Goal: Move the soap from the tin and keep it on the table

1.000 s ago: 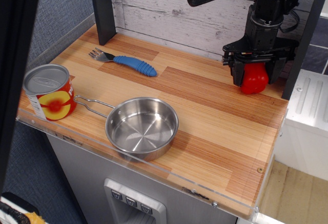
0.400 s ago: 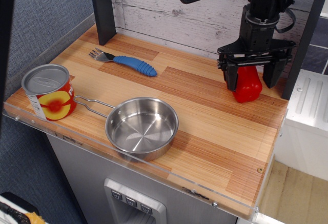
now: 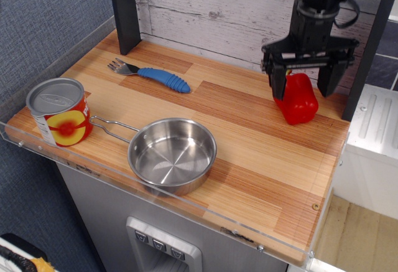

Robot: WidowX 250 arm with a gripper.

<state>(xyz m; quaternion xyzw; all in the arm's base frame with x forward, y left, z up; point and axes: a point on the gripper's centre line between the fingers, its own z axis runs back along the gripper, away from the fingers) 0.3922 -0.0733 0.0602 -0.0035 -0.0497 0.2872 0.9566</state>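
The soap, a glossy red bell pepper point(image 3: 298, 100), rests on the wooden table point(image 3: 249, 160) at the far right, near the back. My gripper point(image 3: 303, 84) hangs just above it with its two black fingers point(image 3: 277, 83) spread wide on either side, holding nothing. The tin, a shallow steel pan point(image 3: 172, 155) with a wire handle, stands empty near the front edge, well left of the pepper.
A red-and-yellow labelled can point(image 3: 60, 112) stands at the front left by the pan handle. A blue-handled fork point(image 3: 152, 74) lies at the back left. A dark post point(image 3: 125, 12) stands at the back left, and a white unit point(image 3: 373, 129) is beyond the right edge.
My gripper was shut on the pepper, then opened and let it go onto the table. It has since risen a little, and the pepper has tipped slightly.
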